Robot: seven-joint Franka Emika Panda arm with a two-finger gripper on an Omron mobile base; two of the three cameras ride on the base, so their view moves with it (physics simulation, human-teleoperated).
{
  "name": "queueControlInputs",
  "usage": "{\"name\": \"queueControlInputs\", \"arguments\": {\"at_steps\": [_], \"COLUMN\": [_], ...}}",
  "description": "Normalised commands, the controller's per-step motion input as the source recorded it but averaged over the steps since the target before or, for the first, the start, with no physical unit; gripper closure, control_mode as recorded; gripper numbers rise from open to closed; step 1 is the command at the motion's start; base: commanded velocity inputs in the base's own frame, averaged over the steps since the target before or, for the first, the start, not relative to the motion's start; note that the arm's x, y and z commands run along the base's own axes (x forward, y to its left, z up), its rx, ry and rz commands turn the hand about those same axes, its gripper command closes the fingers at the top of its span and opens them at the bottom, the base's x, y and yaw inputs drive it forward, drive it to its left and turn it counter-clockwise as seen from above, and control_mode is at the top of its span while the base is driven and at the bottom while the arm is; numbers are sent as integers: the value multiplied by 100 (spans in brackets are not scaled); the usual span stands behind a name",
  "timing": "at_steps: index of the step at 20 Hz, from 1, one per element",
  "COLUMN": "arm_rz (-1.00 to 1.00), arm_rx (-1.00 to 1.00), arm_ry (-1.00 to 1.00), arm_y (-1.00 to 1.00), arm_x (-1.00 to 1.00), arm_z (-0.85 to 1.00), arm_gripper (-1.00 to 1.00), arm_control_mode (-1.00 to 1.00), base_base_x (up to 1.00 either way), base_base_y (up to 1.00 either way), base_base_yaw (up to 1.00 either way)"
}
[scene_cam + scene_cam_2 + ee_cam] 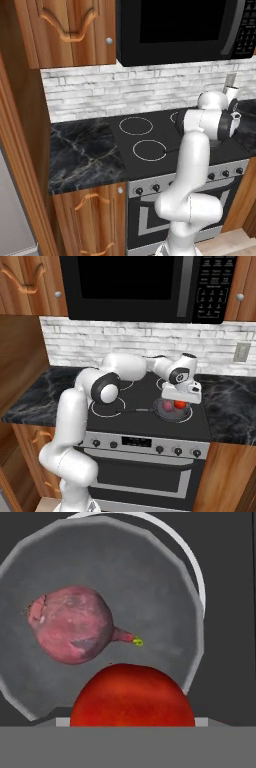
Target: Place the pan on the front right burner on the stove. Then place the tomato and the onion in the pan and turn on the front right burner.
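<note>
The dark grey pan [161,409] sits on the front right burner [198,577] of the black stove [140,421], its thin handle [137,410] pointing left. The pinkish-purple onion [72,624] lies on the pan's floor [150,587]. The glossy red tomato [132,697] is close under the hand, just above the pan's near side, and looks far larger than the onion. My gripper [180,401] hangs over the pan, shut on the tomato [179,404]; the fingertips show at either side of it.
A row of black knobs [160,449] runs along the steel front panel. A black microwave [145,286] hangs above the stove. Dark marble counters [230,401] flank the cooktop on both sides, and wooden cabinets [70,30] stand at upper left.
</note>
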Motion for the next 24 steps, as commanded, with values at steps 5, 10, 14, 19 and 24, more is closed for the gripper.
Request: {"name": "queueControlInputs", "arguments": {"at_steps": [5, 10, 14, 19, 24], "arm_rz": [0, 0, 0, 0, 0], "arm_rx": [1, 0, 0, 0, 0], "arm_ry": [0, 0, 0, 0, 0], "arm_y": [0, -1, -2, 0, 0], "arm_x": [11, 13, 18, 18, 8], "arm_z": [-34, -28, -20, -20, -20], "arm_gripper": [100, 100, 100, 100, -100], "arm_control_mode": [-100, -100, -100, -100, -100], "base_base_x": [0, 0, 0, 0, 0], "base_base_y": [0, 0, 0, 0, 0], "base_base_yaw": [0, 0, 0, 0, 0]}}
